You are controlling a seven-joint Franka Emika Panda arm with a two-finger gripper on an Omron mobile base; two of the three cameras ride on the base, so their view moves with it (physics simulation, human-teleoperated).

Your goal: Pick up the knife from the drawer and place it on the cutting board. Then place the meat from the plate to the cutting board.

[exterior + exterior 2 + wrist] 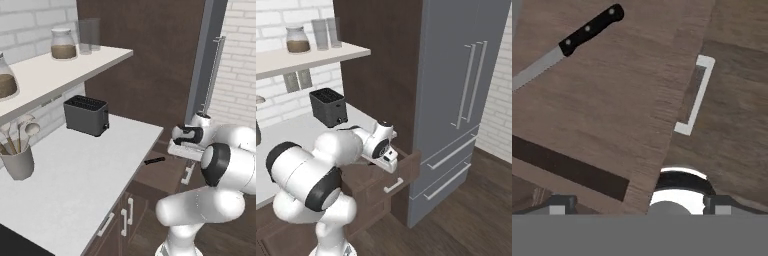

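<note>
Standing at the far left of the pale grey counter is a light grey utensil cup with wooden spoons, and further right a dark grey two-slot toaster is sitting against the white brick wall. Above them a cream wall shelf is carrying a glass jar with brown contents. Moving right past the counter's edge, the dark brown wooden drawer with a small silver bar handle is standing pulled out, and the slim kitchen knife with a silver blade and black handle is lying flat on its floor. In the left base view only the knife's black handle is showing, just off the counter edge. In the hand view the knife is lying diagonally toward the upper left, handle up and right, blade running off the left edge, well apart from the finger tips at the bottom. The white arm's two-finger gripper is hovering over the open drawer, near its front panel and silver handle, touching nothing. Its two dark tips are showing set wide apart with nothing between them. At the far right a tall grey refrigerator with long vertical handles is rising beside the dark wood panel.
</note>
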